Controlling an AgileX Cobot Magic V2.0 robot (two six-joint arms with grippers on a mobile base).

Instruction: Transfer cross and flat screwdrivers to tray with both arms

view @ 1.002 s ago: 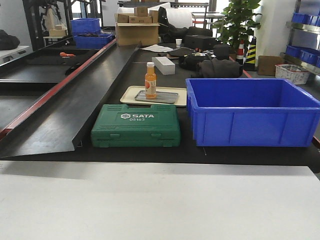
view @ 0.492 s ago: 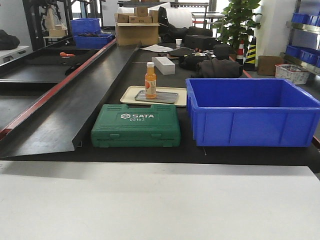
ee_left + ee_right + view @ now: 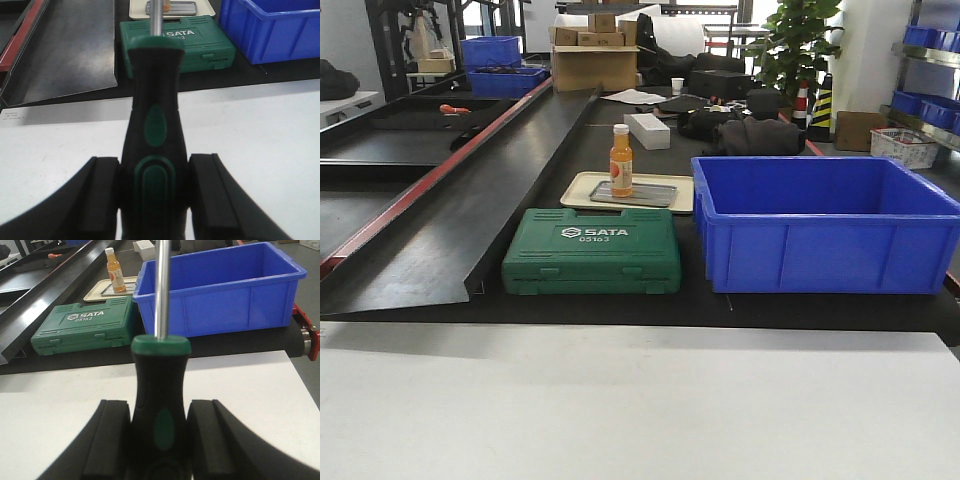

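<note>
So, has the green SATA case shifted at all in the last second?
No. In the front view the green case sits at the same spot, with the same narrow gap to the blue bin.

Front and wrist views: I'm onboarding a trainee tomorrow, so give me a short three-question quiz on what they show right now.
1. True or false: the left gripper is open and empty.
2. What stands on the tray? A. an orange bottle B. a mug C. a wrench
3. Fill in: in the front view, the green SATA case lies to the ___ of the blue bin.

Key: 1 false, it is shut on a screwdriver; 2 A; 3 left.
</note>
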